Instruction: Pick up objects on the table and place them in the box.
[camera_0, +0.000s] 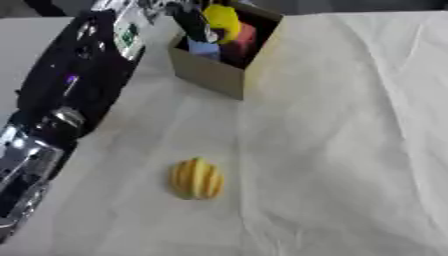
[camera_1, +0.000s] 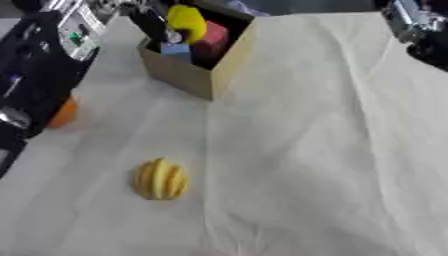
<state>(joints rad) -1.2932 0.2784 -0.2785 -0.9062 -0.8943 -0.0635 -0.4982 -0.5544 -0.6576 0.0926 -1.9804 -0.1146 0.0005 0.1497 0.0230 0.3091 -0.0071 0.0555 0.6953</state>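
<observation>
A yellow ribbed fruit-like object (camera_0: 196, 179) lies on the white cloth in the near middle. At the back stands an open cardboard box (camera_0: 210, 74) holding a red thing and a blue thing, with a yellow thing (camera_0: 222, 21) held above them. My left arm runs from the lower left up to the box, and my left hand (camera_0: 189, 21) is over the box opening, holding the yellow thing; its grip is blurred. A black and silver part of my right hand (camera_1: 411, 24) shows at the upper right corner.
An orange object (camera_1: 63, 113) lies on the cloth at the left, half hidden by my left arm. The white cloth (camera_0: 350, 150) covers the table, with wide free room to the right of the box and the ribbed object.
</observation>
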